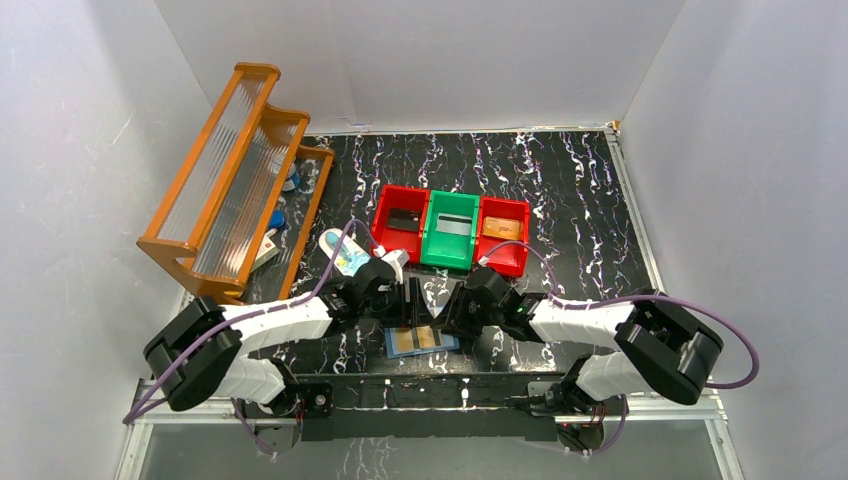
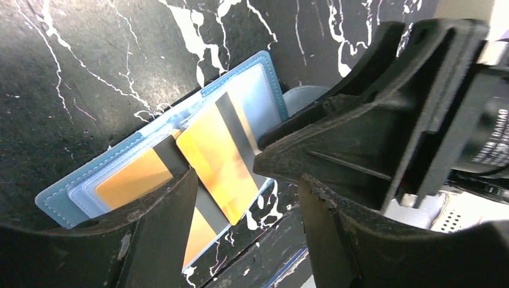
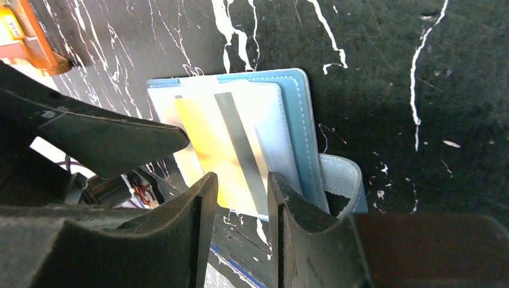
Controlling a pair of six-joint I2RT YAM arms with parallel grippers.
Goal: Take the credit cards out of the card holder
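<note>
Flat blue stitched card holder (image 3: pixel 300 120) lies open under both grippers | tan-orange striped plastic credit card (image 3: pixel 199 139) juts askew at right gripper (image 3: pixel 240 180) fingertips, grasp unclear | left gripper (image 2: pixel 246 192) spread, released | card likely light, stiff, slick: pinch its protruding edge

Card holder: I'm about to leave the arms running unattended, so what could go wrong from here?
1. The left gripper and right gripper crowd together over the card holder; they might collide.
2. The holder lies close to the near edge of the table; a pull could drag it off.
3. Its two orange cards overlap; one may snag the other.
</note>
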